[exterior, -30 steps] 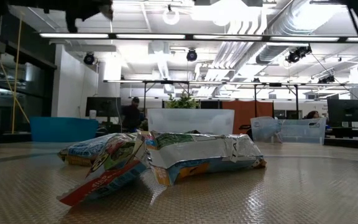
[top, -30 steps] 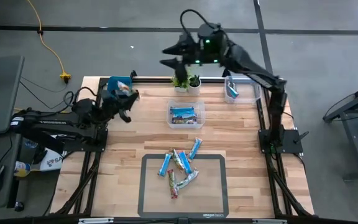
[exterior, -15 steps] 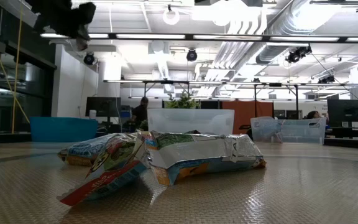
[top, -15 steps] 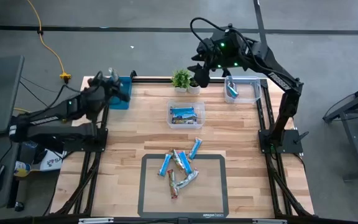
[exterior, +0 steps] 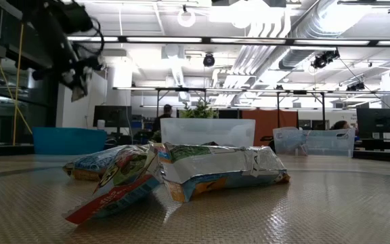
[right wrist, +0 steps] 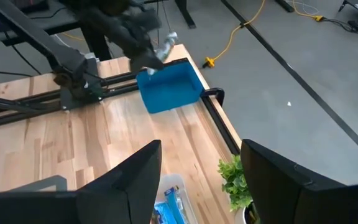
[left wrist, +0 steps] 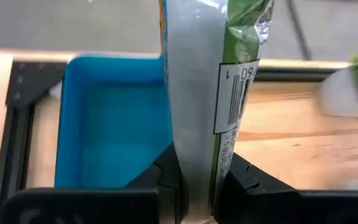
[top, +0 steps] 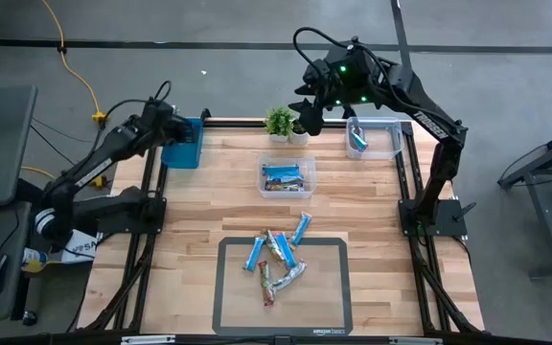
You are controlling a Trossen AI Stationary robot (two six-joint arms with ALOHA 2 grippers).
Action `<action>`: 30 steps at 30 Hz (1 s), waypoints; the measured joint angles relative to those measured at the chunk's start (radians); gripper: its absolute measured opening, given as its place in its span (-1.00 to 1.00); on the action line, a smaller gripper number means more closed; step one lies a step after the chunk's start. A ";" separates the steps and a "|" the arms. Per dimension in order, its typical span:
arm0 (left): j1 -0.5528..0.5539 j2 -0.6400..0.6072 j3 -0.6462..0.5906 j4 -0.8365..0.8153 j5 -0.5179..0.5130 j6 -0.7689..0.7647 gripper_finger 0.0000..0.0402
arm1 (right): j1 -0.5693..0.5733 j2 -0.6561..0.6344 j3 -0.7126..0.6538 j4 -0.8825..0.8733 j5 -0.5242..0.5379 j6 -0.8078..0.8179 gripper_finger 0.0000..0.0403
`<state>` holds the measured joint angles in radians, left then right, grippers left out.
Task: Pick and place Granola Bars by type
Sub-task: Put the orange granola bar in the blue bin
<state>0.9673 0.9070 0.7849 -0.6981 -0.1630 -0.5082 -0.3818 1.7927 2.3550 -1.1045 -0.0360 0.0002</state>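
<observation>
A green-and-silver granola bar (left wrist: 213, 87) stands upright, pinched between the left gripper's (left wrist: 197, 186) closed fingers (left wrist: 163, 180), above the blue bin (left wrist: 114, 134).

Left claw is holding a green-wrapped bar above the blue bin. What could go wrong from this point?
1. The left claw pinches only one end of the green-wrapped bar; the rest stands free, so it could swing or slip out early.
2. In the high view the claw sits at the edge of the blue bin, near the table corner; a release here might miss the bin or fall off the table.
3. The right claw hangs open near the plant; a careless descent could knock it.
</observation>
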 joint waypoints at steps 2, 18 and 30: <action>0.032 0.043 0.002 -0.008 0.005 -0.002 -0.73 | 0.004 0.000 0.000 0.003 0.000 0.000 0.02; -0.032 0.191 0.021 -0.080 -0.184 -0.069 -0.73 | 0.054 0.000 0.000 0.010 0.001 -0.007 0.02; -0.032 0.308 0.021 -0.107 -0.214 -0.150 -0.73 | 0.094 0.000 0.000 0.010 0.002 -0.008 0.01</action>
<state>0.9356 1.2146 0.8059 -0.8053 -0.3769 -0.6586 -0.2876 1.7927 2.3547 -1.0943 -0.0336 -0.0078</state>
